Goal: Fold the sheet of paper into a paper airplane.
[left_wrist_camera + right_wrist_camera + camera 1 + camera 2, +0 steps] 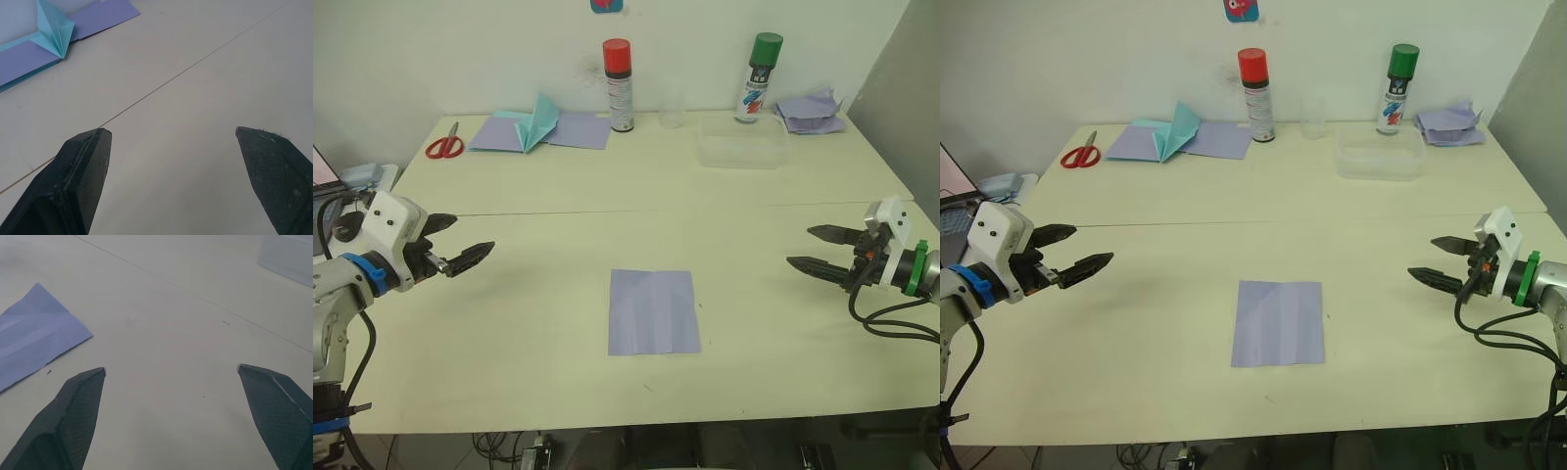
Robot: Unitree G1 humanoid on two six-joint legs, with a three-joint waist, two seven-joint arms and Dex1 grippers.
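creased paper (654,311) lies flat on the table (558,294) between left gripper (462,247) and right gripper (815,248), both spread wide, holding nothing.

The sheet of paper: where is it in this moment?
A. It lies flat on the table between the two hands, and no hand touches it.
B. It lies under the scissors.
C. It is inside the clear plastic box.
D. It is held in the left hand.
A. The sheet of paper lies flat on the table, apart from the open left hand and the open right hand.
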